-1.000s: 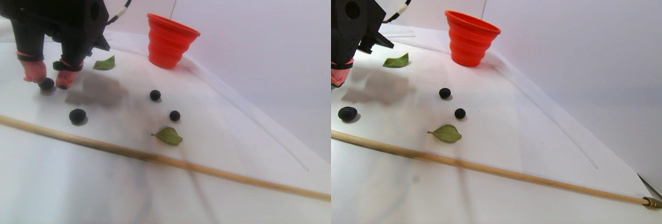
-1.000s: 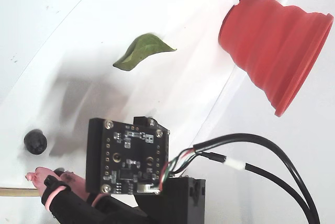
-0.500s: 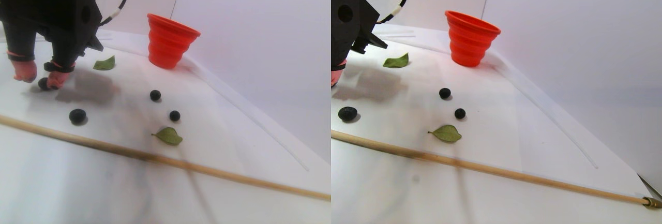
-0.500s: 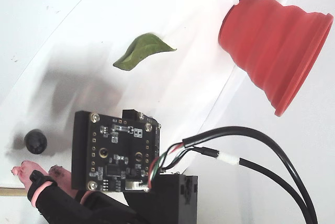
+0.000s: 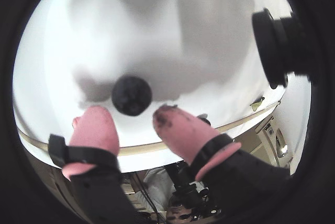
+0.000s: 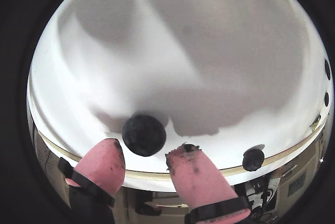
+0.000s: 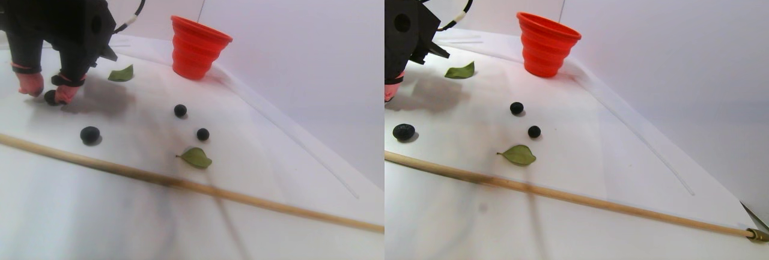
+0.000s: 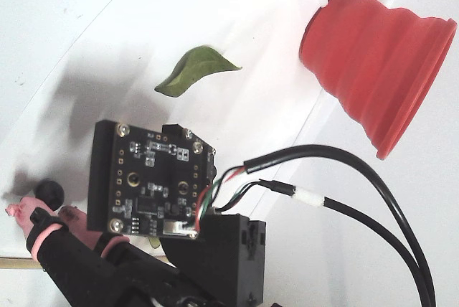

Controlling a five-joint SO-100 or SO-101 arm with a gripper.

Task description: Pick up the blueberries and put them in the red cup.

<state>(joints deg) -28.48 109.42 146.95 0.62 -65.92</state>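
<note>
A white worktop (image 7: 288, 224) meets a pale wall behind it, lit evenly from above. Nearest the stereo camera, a thin wooden stick (image 7: 198, 187) lies slantwise across the sheet, with a green leaf (image 7: 196, 158) just beyond it. Three of the blueberries sit loose behind the stick: one to the left (image 7: 90, 134), and two nearer the middle (image 7: 203, 134) (image 7: 180, 110), close to each other.

Farther left, the gripper (image 7: 45, 95) hangs low over the worktop, its two pink-capped fingers (image 5: 94, 130) spread apart. The fourth berry (image 5: 131, 94) lies on the sheet at the mouth of that gap, just ahead of the fingertips in both wrist views; it seems clear of both pads, though the fisheye makes contact hard to judge. Dark smears mark the tip of the right-hand finger in a wrist view (image 6: 191, 164). In the fixed view the same berry (image 8: 49, 192) peeks out beside the pink tips, under the arm's bare circuit board (image 8: 150, 181) and trailing black cables (image 8: 373, 199).

A second leaf (image 7: 121, 74) lies behind the gripper. Farthest back, near the wall, the red cup (image 7: 197, 47) stands upright on the sheet, rim upward, well apart from every berry.
</note>
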